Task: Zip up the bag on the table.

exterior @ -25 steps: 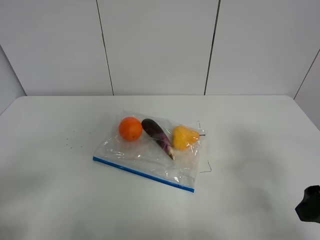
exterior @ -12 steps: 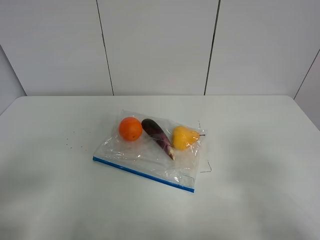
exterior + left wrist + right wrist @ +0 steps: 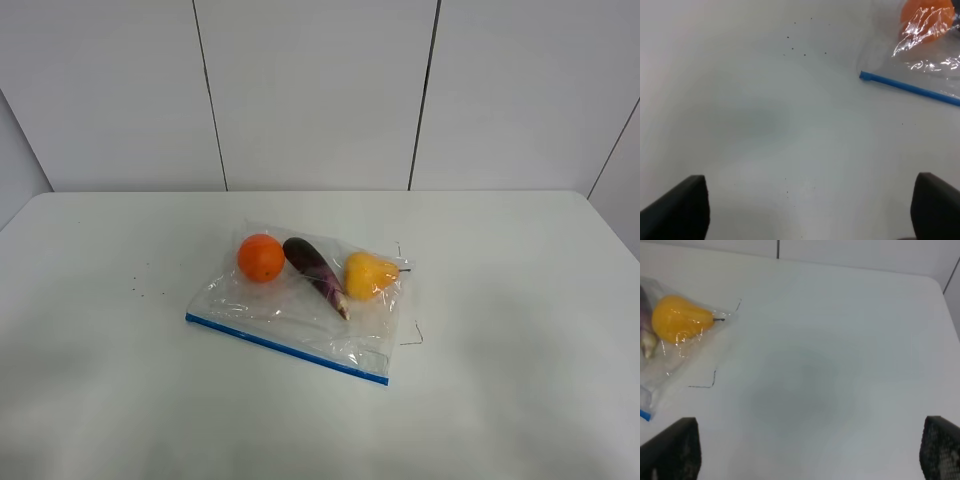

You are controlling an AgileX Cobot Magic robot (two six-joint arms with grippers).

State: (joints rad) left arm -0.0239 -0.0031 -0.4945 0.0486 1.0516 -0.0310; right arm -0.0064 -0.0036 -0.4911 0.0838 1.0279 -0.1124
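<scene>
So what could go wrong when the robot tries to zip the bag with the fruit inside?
1. The bag is thin, crinkly plastic lying loose on the smooth table, so it might slide when a gripper pulls along the blue zip strip.
2. The strip lies flat against the table, so it may be hard to pinch.
3. The orange is round and could roll inside, shifting the bag.

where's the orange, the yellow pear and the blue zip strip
orange [image 3: 261, 257], exterior high view, middle of the fruit
yellow pear [image 3: 368, 275], exterior high view, its round body
blue zip strip [image 3: 285, 348], exterior high view, midway along the strip
</scene>
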